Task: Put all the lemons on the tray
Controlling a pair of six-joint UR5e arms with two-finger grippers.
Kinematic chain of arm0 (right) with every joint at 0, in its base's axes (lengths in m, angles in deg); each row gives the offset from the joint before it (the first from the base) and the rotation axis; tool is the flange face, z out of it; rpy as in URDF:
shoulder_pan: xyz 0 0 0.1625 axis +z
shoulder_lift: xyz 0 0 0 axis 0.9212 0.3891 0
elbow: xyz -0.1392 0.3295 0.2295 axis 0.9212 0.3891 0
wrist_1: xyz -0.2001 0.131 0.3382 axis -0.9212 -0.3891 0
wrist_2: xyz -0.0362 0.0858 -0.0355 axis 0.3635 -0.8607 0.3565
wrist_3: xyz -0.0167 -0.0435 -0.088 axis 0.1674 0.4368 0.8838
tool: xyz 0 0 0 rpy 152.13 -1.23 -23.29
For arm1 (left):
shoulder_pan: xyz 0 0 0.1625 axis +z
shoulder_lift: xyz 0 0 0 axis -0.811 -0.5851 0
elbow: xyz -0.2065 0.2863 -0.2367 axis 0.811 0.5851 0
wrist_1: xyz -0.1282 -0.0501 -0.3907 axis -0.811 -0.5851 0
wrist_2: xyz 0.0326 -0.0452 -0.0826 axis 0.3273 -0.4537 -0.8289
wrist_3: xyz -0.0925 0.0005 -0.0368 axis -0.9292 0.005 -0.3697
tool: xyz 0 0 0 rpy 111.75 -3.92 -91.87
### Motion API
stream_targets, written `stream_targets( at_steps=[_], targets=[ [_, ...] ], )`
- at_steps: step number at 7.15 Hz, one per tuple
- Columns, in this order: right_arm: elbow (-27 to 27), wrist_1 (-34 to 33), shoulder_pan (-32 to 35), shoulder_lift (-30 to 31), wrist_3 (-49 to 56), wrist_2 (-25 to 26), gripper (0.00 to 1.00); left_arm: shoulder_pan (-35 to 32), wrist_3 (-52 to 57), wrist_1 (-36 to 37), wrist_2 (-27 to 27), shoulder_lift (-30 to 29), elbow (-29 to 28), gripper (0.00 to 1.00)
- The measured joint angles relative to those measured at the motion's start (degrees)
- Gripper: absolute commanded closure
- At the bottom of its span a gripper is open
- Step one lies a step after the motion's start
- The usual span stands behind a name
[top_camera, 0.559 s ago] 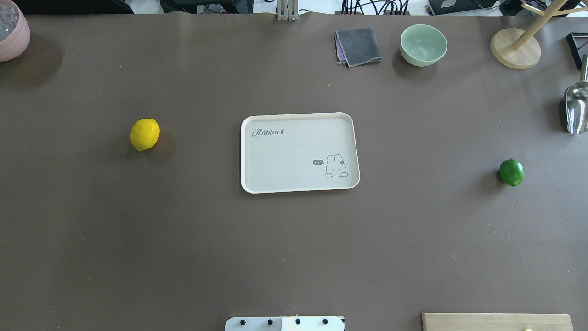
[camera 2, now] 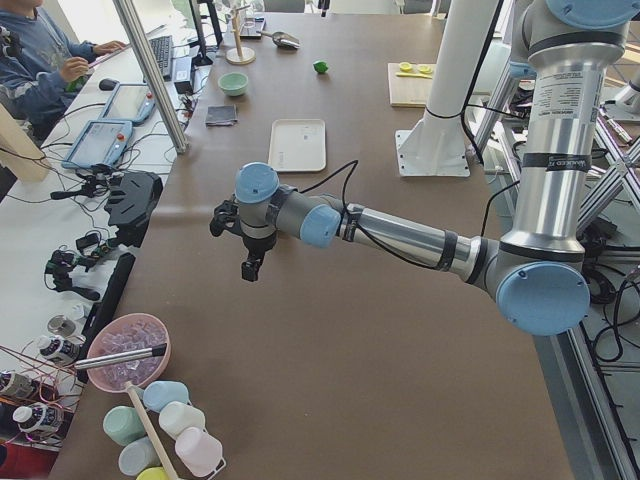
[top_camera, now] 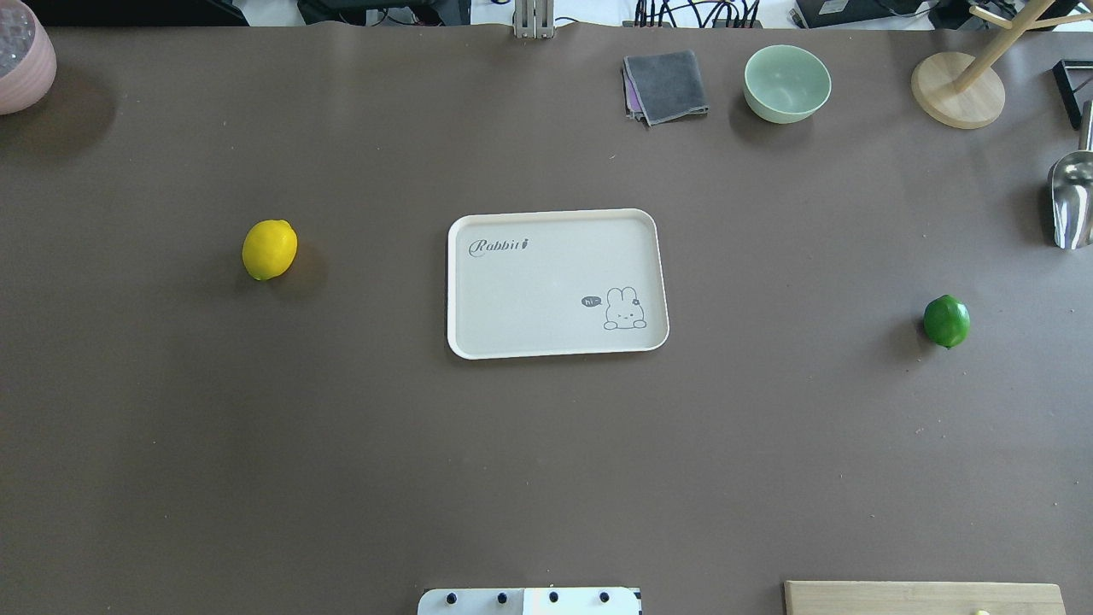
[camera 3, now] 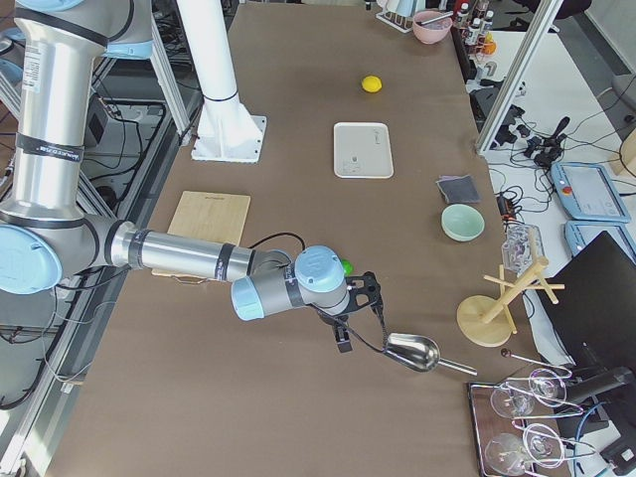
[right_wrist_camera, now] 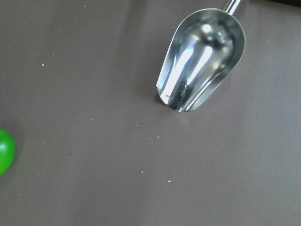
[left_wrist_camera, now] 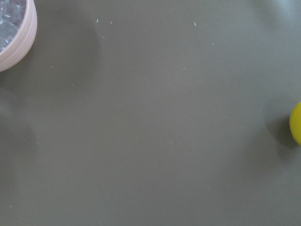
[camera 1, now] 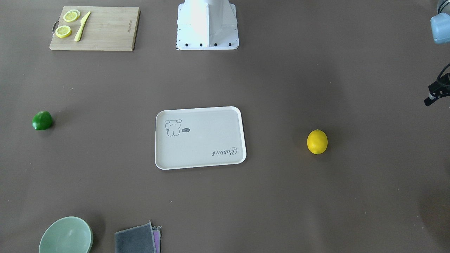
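The yellow lemon (top_camera: 270, 249) lies on the brown table left of the tray (top_camera: 546, 282); it also shows at the left wrist view's right edge (left_wrist_camera: 297, 123). The green lemon (top_camera: 946, 321) lies far right of the tray and at the right wrist view's left edge (right_wrist_camera: 4, 151). The tray holds nothing. My left gripper (camera 2: 250, 268) hangs above the table, left of the yellow lemon. My right gripper (camera 3: 344, 343) hovers beyond the green lemon (camera 3: 346, 266), near the scoop. I cannot tell whether either is open or shut.
A metal scoop (top_camera: 1072, 201) lies at the right edge. A green bowl (top_camera: 786, 83), grey cloth (top_camera: 666, 85) and wooden stand (top_camera: 956, 90) stand at the far side. A pink bowl of ice (top_camera: 21, 60) is far left. A cutting board (camera 1: 102, 28) holds lemon slices and a knife.
The green lemon has shifted very slightly to the left in the overhead view. The yellow lemon and the tray have not moved.
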Motion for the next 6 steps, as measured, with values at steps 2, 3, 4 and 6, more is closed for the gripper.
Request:
stream_targets(
  at_steps=[2,3,4,6],
  targets=[
    [0.08,0.24,1.06,1.31,-0.04,0.53,0.00,0.06,-0.06,-0.36,0.04,0.06,0.50,0.02],
    [0.06,0.81,1.82,1.89,0.12,0.72,0.00,0.08,-0.06,-0.56,0.04,0.03,0.72,0.02],
    [-0.01,1.51,2.41,2.53,0.24,0.66,0.00,0.04,-0.03,-0.68,0.17,0.13,1.05,0.02],
    [-0.56,2.22,2.77,3.55,-0.23,0.38,0.00,-0.03,-0.02,-0.70,0.30,0.31,1.72,0.02]
  ],
)
